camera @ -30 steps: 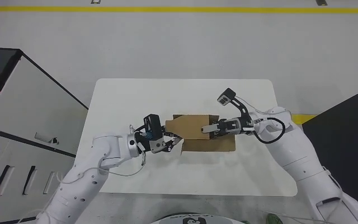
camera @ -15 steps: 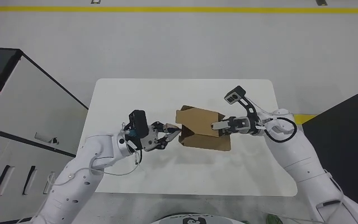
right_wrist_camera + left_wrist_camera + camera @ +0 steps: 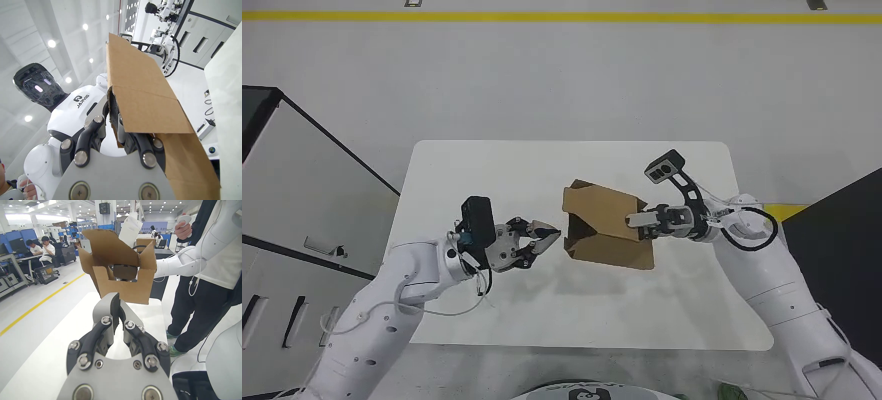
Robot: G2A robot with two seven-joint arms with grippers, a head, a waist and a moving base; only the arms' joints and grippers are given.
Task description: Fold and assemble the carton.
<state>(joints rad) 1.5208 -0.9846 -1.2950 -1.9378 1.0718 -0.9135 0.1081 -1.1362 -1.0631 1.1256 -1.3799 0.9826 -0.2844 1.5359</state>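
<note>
Carton (image 3: pixel 609 228) over the middle of the white table (image 3: pixel 482 170), and we see it brown, half opened and tilted. The right gripper (image 3: pixel 638 220) has it by the end wall nearest that arm. From the right wrist view we watch the fingers pinch the cardboard edge, one pad on each face. At the far end the box gapes open towards the left gripper (image 3: pixel 550 240), with a notched flap (image 3: pixel 122 291) hanging low across the mouth and a taller one standing above it. The left gripper waits just beside that open end, not touching it, its fingers drawn together on nothing. We see that the carton's lower edge is clear of the tabletop.
</note>
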